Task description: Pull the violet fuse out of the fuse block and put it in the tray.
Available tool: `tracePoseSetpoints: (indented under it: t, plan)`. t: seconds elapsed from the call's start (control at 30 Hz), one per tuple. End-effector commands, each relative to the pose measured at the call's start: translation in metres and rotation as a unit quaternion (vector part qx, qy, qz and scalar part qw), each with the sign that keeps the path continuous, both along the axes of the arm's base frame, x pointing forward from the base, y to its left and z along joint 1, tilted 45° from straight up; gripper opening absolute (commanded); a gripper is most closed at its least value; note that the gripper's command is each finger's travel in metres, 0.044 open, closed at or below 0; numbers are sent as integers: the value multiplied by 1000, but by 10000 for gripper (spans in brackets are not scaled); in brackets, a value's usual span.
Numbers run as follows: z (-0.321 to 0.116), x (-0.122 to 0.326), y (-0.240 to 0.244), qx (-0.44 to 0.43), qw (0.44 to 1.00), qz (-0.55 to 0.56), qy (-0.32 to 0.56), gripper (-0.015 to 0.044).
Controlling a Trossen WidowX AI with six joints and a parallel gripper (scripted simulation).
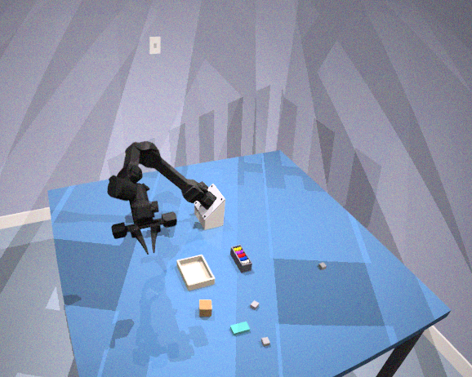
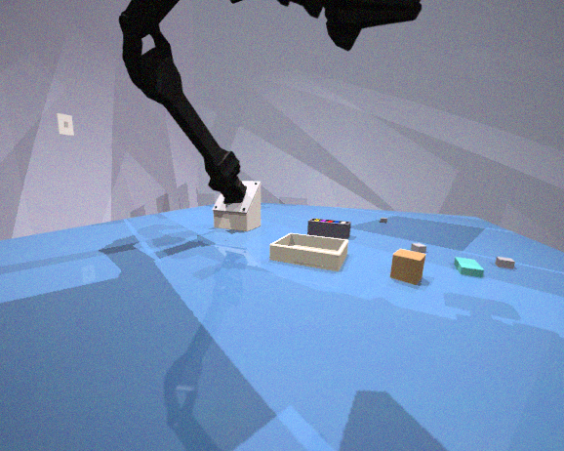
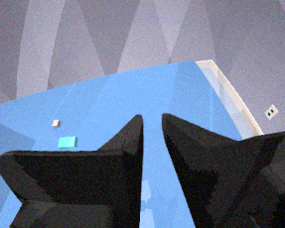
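My gripper (image 1: 151, 253) (image 3: 151, 119) is high above the table, left of the tray in the top view. Its fingers stand a narrow gap apart, with nothing between them. In the exterior view the fingertips cannot be made out. The dark fuse block (image 1: 236, 262) (image 2: 329, 230) stands beyond the tray. The violet fuse (image 1: 239, 252) (image 2: 323, 221) sits in its row, between the yellow and red fuses. Blue and white fuses are farther along. The cream tray (image 1: 201, 283) (image 2: 305, 257) shows no fuse inside in the top view. Block and tray are outside the wrist view.
An orange cube (image 1: 205, 308) (image 2: 407, 267) stands near the tray. A teal slab (image 1: 240, 328) (image 2: 468, 266) (image 3: 67, 142) and small grey blocks (image 1: 254, 304) (image 1: 265, 341) (image 1: 322, 265) lie farther off. The arm rises from a white sloped base (image 1: 214, 217) (image 2: 253, 217).
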State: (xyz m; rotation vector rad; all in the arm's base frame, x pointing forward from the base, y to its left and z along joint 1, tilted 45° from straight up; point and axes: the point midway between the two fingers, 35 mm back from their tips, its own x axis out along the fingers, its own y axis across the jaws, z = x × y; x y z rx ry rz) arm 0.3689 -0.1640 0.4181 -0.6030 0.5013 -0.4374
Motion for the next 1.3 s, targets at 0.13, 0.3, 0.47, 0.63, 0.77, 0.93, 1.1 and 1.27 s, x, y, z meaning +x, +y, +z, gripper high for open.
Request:
tracePoseSetpoints:
  t: [0.13,0.3,0.47,0.63,0.77,0.93,1.1,1.27]
  plan:
    - [-118,33,27,229,967,-113,22,67]
    - [-177,35,47,317,928,-196,27,67]
    - [-231,29,68,377,880,-288,25,67]
    - [-280,14,88,409,828,-384,11,67]
    - [-316,-3,103,415,786,-457,-12,67]
    - [-355,-30,118,404,736,-540,-57,67]
    - [-386,-60,130,377,692,-604,-119,67]
    - [-411,-92,138,341,653,-646,-199,67]
